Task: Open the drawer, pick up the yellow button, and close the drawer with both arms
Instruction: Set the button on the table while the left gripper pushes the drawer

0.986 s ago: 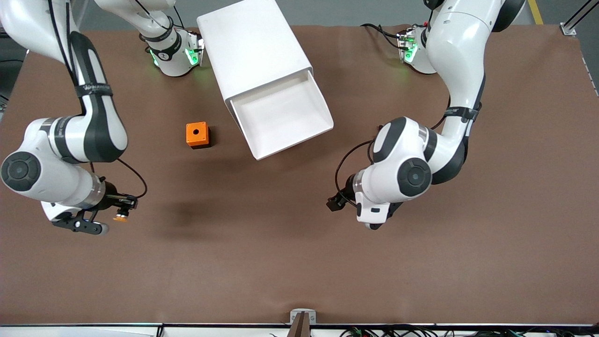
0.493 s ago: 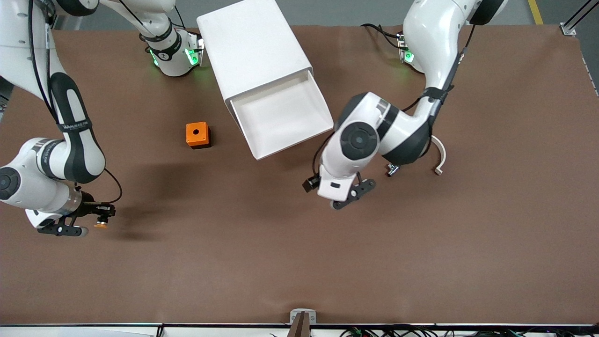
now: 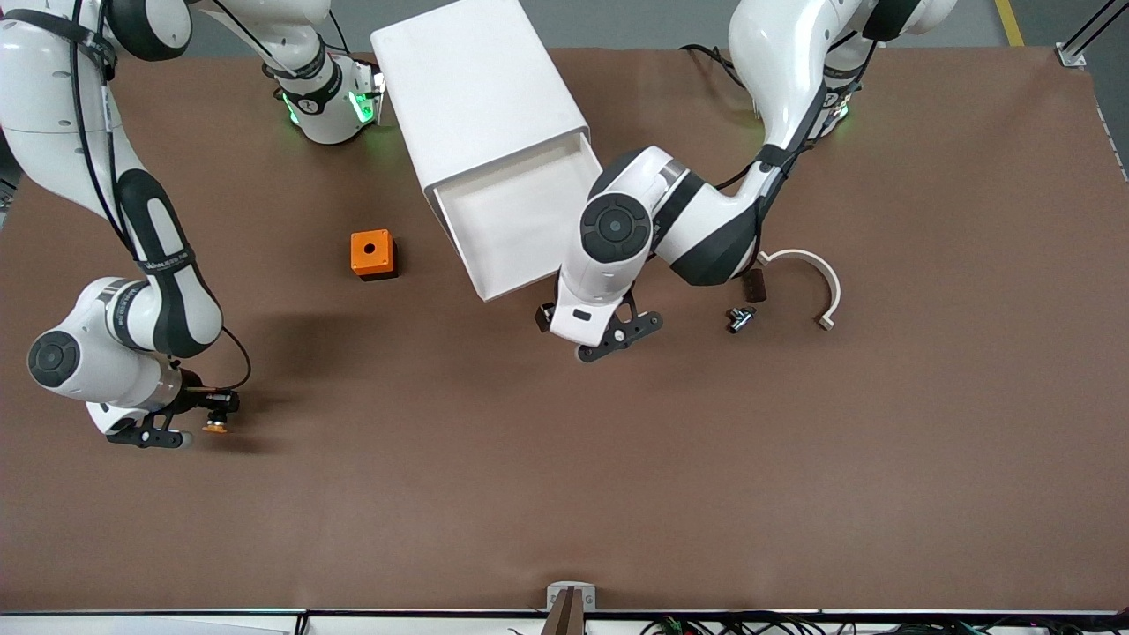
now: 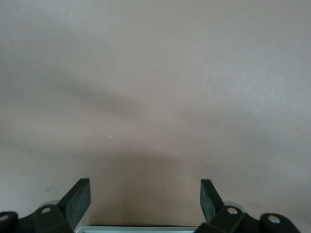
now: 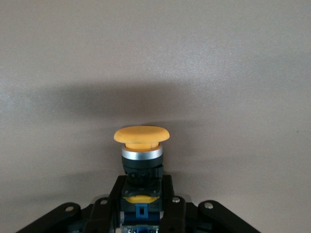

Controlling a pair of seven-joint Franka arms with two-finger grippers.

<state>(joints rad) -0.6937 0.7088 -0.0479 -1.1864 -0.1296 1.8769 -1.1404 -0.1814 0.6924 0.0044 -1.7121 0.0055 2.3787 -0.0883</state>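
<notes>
Now closing: left gripper (image 3: 609, 339), fingers spread and empty, is hovering by the white open drawer (image 3: 529, 220) | right gripper (image 3: 190, 423) is pinching the tiny orange-capped button (image 3: 213, 427) | advice: push the drawer front squarely.

brown table (image 3: 564, 494) | white drawer cabinet (image 3: 481, 97) | orange cube (image 3: 371, 254) | white curved bracket (image 3: 816, 273)

Robotics lab bench. Two white Franka arms (image 3: 132, 291) (image 3: 706, 220) bolted at the edge of a table (image 3: 794, 485) under a plain brown cover, green status LEDs on the bases (image 3: 362, 106), loose cabling along the camera-side edge (image 3: 706, 624), grey floor off the table's corner (image 3: 1050, 22).
</notes>
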